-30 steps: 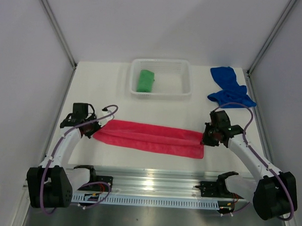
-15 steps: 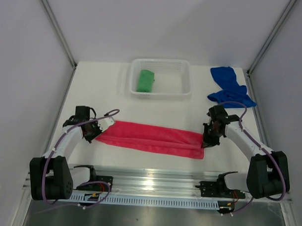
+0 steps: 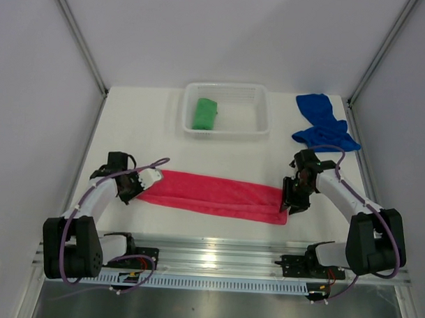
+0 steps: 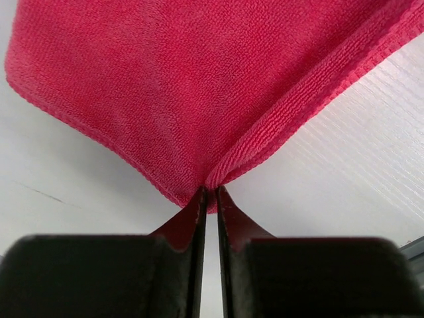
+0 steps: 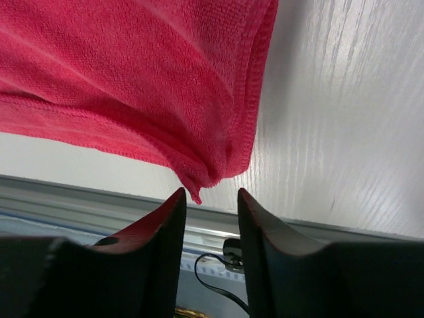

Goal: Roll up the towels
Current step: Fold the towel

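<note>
Pinching the pink-red towel (image 3: 211, 194), 1 of 3, the left tool (image 4: 211, 191) sits nearly closed; the right tool (image 5: 211, 192) gapes empty.

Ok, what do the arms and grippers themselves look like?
The left arm and right arm have white links, black joints and bulky black bases, each trailed by a looping purple cable. The left gripper and right gripper are black, with two flat, tapering fingers.

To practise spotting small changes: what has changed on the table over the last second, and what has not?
The right gripper opened, letting go of the pink-red towel; both grippers shifted slightly toward the near edge. The left gripper sits at its other corner, grip unclear. The green towel, basket and blue towel stayed put.
</note>
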Motion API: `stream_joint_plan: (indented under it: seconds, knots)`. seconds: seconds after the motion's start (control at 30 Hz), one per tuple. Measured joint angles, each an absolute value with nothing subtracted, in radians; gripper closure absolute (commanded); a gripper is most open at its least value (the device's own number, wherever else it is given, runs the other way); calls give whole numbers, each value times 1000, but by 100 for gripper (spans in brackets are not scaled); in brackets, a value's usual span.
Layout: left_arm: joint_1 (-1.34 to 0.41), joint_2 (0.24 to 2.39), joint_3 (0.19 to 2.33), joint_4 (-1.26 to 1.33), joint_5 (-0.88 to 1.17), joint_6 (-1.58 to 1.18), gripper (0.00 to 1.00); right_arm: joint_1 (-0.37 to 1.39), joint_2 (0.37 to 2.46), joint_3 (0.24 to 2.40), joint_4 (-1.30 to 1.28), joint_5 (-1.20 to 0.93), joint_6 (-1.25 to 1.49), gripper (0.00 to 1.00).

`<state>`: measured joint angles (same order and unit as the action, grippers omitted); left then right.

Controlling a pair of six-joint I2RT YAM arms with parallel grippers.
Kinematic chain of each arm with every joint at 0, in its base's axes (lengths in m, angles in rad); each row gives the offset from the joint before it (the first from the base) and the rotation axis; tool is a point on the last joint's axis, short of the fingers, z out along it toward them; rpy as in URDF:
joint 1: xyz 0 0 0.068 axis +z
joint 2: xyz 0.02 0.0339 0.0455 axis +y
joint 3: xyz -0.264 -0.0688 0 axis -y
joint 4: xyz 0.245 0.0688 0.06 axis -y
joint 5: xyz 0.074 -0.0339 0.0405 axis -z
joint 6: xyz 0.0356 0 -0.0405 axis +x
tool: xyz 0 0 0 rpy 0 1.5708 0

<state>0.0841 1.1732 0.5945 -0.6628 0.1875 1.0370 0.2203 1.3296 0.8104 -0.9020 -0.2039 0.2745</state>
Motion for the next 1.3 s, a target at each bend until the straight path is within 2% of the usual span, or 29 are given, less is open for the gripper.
stream_joint_plan:
  seconds: [0.13,0.23,0.43,0.47,0.53,0.7,0.93,1.23,1.3]
  knots:
    - [85,1163,580,-672,191,1063,78,220,1324,831,-948,-220,258,54]
    - [86,1132,578,-691,192,1083,75,221,1283,860,-971,-218,258,57]
    - [104,1093,614,-801,228,1113,66,227,1197,896,-862,-195,303,85]
    - [112,1092,632,-825,241,1121,62,229,1209,895,-833,-188,312,92]
    - [130,1092,675,-871,265,1135,58,235,1257,889,-769,-173,321,97]
    - [144,1127,756,-885,300,1089,57,285,1396,830,-671,-166,332,100]
    - [147,1375,868,-796,284,908,59,356,1380,739,-689,-152,416,100]
    - [147,1490,868,-790,250,818,59,374,1281,726,-755,-56,538,95]
    - [147,1518,866,-785,238,806,60,377,1283,717,-759,-46,560,89]
